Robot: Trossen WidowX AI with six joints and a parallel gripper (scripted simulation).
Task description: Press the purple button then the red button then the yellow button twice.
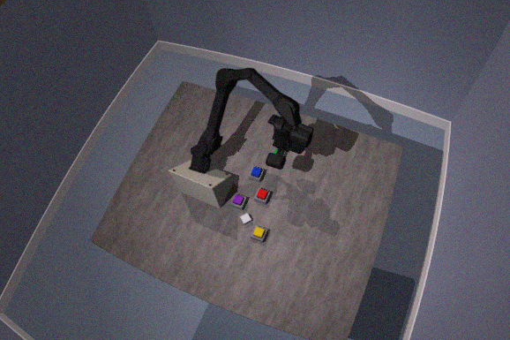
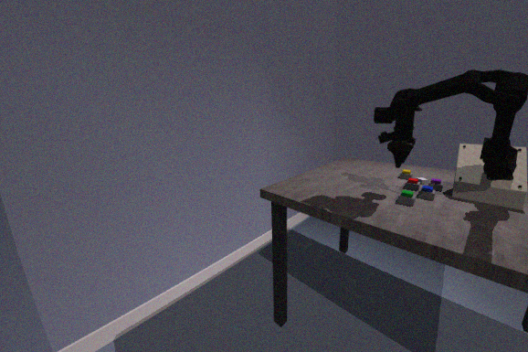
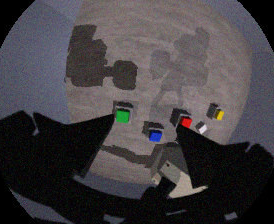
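Note:
The purple button [image 1: 238, 200] [image 2: 436, 181] stands near the arm's pale base; the wrist view does not show it. The red button [image 1: 262, 193] [image 2: 413, 180] [image 3: 186, 122] is beside it. The yellow button [image 1: 258, 232] [image 2: 406, 171] [image 3: 219, 115] stands at the far end of the group from the green one. All three caps look raised. My gripper [image 2: 398, 165] [image 3: 146, 123] is open and empty, well above the table. In the wrist view its fingertips reach toward the green button on the left and the red button on the right. It touches no button.
A blue button [image 1: 256, 172] [image 2: 427, 188] [image 3: 155, 136] and a green button [image 1: 276, 151] [image 2: 407, 193] [image 3: 122, 116] stand on the table [image 1: 309, 266] [image 2: 299, 189]. A small white block [image 1: 245, 218] [image 2: 421, 179] [image 3: 202, 128] lies between the purple and yellow buttons. The pale base box [image 1: 198, 188] [image 2: 470, 156] is beside the group.

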